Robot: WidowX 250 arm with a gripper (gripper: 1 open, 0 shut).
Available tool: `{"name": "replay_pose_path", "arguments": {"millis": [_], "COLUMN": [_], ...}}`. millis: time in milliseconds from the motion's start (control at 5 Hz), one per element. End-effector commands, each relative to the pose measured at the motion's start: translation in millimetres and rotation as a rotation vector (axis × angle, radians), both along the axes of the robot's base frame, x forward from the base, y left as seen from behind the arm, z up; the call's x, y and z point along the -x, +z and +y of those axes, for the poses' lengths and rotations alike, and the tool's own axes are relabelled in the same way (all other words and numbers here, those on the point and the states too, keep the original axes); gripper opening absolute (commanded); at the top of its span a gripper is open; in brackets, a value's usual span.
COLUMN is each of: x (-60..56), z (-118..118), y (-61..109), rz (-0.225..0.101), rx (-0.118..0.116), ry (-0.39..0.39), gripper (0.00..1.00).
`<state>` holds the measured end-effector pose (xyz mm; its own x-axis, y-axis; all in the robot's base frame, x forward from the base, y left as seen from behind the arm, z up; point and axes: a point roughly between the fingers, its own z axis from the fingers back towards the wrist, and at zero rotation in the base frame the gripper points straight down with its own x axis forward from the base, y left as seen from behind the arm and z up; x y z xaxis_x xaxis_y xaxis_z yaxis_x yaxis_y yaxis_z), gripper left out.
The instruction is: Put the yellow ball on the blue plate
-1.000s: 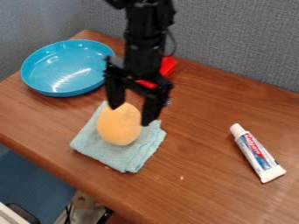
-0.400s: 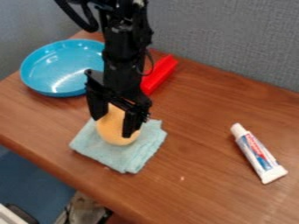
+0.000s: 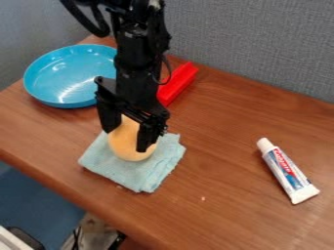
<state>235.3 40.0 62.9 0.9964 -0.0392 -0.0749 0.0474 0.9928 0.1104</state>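
Brown wood-grain table (image 3: pixel 235 112), smooth with a slight sheen, carries all items; a grey-blue wall runs behind its far edge and dim floor shows past the near edge. The black tool (image 3: pixel 131 129) points straight down with its jaws spread wide, released, one finger on each side of the matte orange-yellow ball (image 3: pixel 128 144); no clamping is visible. The ball sits directly beneath the tool on a light teal folded cloth (image 3: pixel 135 164). The glossy round blue plate (image 3: pixel 59 78) lies behind and to the left of the tool, apart from it. A red object (image 3: pixel 181 77) lies just behind the tool. A white toothpaste tube (image 3: pixel 286 168) lies well to its right.
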Motion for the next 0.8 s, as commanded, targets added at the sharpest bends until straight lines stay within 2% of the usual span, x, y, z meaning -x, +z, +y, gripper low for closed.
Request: {"name": "replay_pose_path", "arguments": {"millis": [0,600], "x": [-5.5,-10.0], "z": [0.6,-3.5], "y": [3.5,1.3], "rz": [-0.020,-0.010], "rx": [-0.017,-0.030], "ry": [-0.013,-0.024], "gripper": [1.00,1.00]}}
